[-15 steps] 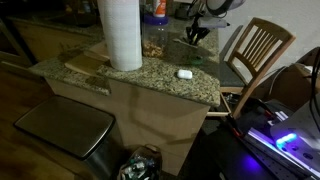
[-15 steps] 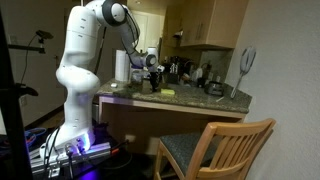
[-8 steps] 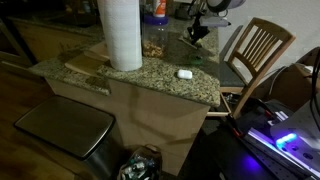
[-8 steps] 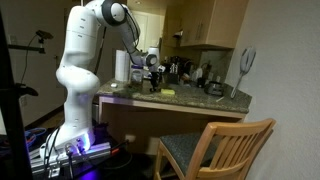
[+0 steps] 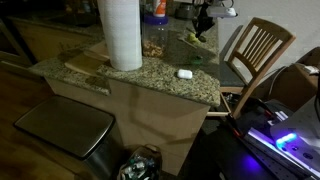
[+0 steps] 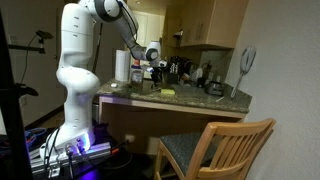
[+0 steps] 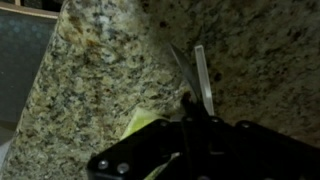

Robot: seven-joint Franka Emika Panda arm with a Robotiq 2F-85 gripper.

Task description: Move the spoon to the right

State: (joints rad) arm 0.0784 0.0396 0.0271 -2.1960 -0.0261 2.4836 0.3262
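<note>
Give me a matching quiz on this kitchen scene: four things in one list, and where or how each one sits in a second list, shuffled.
Things:
1. paper towel roll
2. chair
3. bin
4. small white object

Descriptions:
A. on the floor, lid shut
B. standing upright on the counter
C. lying near the counter's edge
D. wooden, at the counter's end

Pairs: 1-B, 2-D, 3-A, 4-C
</note>
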